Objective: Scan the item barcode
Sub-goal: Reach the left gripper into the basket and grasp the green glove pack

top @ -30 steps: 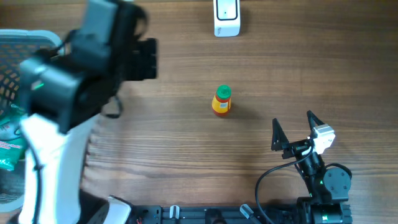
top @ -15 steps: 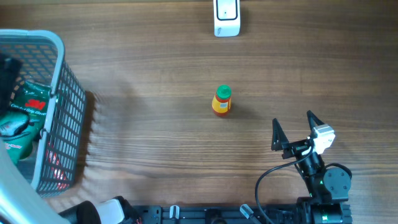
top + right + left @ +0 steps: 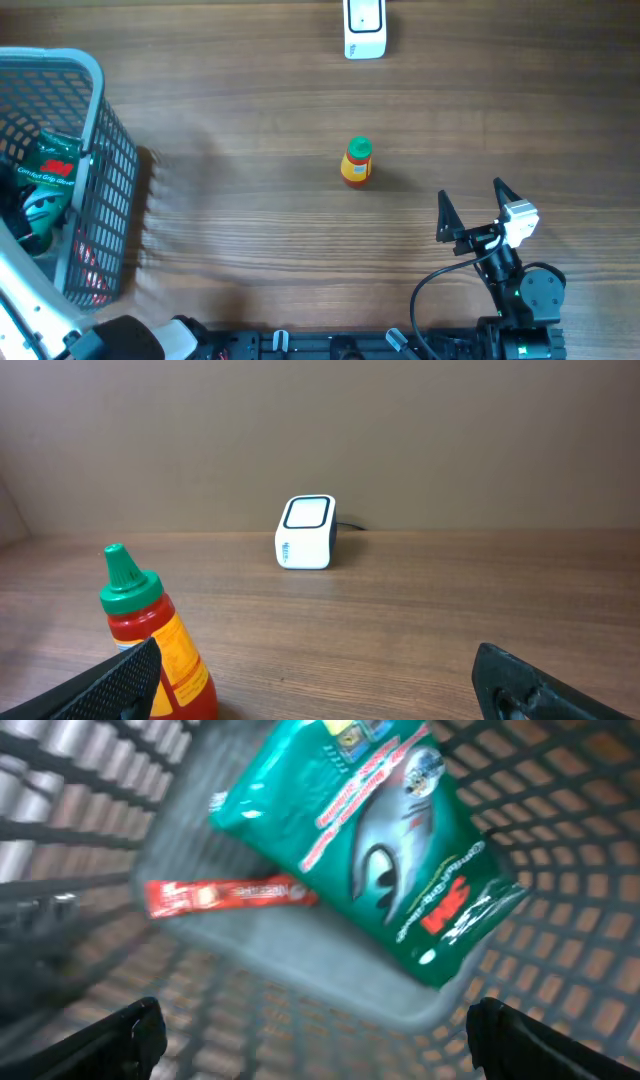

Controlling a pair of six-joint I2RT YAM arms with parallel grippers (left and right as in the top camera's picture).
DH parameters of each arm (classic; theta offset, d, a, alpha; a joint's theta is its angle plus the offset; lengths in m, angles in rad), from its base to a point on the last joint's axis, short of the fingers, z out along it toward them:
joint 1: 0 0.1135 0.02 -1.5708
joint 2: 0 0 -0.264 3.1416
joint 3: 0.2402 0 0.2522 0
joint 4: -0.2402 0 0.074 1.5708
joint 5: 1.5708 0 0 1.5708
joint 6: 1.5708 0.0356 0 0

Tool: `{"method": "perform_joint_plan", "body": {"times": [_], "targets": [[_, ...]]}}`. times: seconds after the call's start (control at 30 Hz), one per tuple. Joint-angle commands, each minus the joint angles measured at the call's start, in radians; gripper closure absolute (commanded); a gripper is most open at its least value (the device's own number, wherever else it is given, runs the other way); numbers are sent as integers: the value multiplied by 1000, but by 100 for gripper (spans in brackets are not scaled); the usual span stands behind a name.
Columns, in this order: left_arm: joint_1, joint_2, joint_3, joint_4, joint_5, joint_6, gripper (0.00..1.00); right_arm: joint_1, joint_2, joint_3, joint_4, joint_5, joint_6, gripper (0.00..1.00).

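The bottle stands upright at mid-frame on the table, well apart from the scanner at the top edge. At lower right the right hand has its fingers apart and empty. At far left the left hand, also spread and empty, hangs inside the basket over a green packet and a red bar.

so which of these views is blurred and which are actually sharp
Left wrist: motion blur smears parts of the basket mesh, but the green packet's print is mostly legible. Overhead: sharp on the sauce bottle and scanner, with a soft streaky shadow on the table beside the basket. Right wrist: crisp, evenly lit, no glare.
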Motion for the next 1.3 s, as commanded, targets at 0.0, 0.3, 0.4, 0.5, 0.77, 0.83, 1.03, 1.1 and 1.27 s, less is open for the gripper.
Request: {"method": "perform_joint_plan", "body": {"times": [0.0, 0.3, 0.4, 0.5, 0.77, 0.83, 1.03, 1.1, 1.27], "targets": [[5, 1, -98, 105, 14, -52, 0, 4, -8, -1, 3, 17, 14, 0], [5, 106, -144, 217, 53, -51, 0, 4, -8, -1, 3, 17, 15, 0], [5, 168, -144, 217, 70, -51, 0, 4, -8, -1, 3, 17, 15, 0], [3, 234, -156, 218, 92, -51, 0, 4, -8, -1, 3, 17, 14, 0], [-10, 307, -177, 258, 107, -47, 0, 4, -8, -1, 3, 17, 15, 0], [-27, 307, -192, 279, 106, -47, 0, 4, -8, -1, 3, 17, 15, 0], [-103, 307, -261, 367, -27, -47, 0, 4, -8, -1, 2, 17, 15, 0], [-125, 307, -270, 386, -80, -48, 0, 4, -8, -1, 3, 17, 15, 0], [-164, 307, -273, 401, -185, -48, 0, 4, -8, -1, 3, 17, 15, 0]]}}
